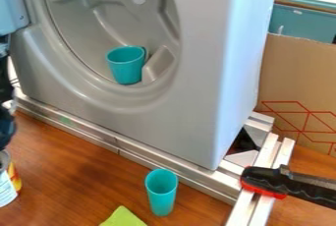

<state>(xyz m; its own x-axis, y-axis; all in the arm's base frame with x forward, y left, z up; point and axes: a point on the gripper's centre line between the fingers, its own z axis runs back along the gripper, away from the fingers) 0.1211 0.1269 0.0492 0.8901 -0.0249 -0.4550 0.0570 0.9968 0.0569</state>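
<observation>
In the camera view, the black gripper is at the left, just above a can on the wooden tabletop; whether it is apart or together cannot be told. One teal cup sits inside the grey drum, by its lower rim; a taller teal cup stands near the metal rail, beside a green piece.

A wide teal cup sits mouth up in the grey drum; a narrower teal tumbler stands upright on the brown table. There too, 1 can (partly cut off at left) stands upright, its label white, red and yellow.
</observation>
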